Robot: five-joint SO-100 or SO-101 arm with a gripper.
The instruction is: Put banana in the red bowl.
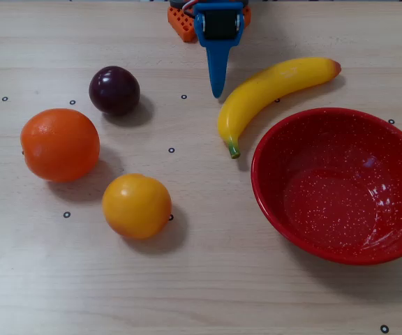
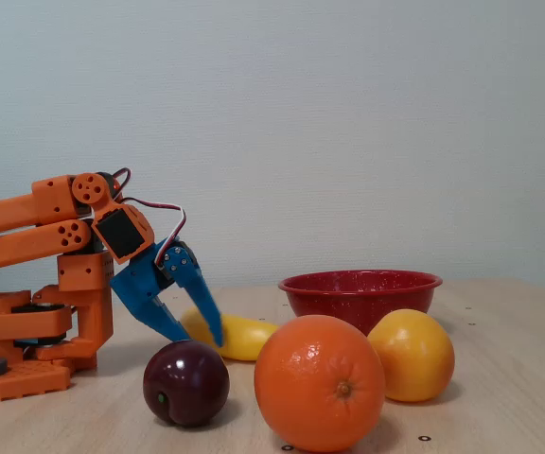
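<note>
You are at the reach step: the jaws stand apart and empty, low over the desk, just left of the banana, which lies at the far-left rim of the red bowl. Next, swing right to straddle its middle.

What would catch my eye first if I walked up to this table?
Probably the big red bowl, empty at the right of the overhead view, with the yellow banana lying just beside it. Then the orange arm's blue hand, fingers slightly apart, poised near the banana, and the large orange up front in the fixed view.
</note>
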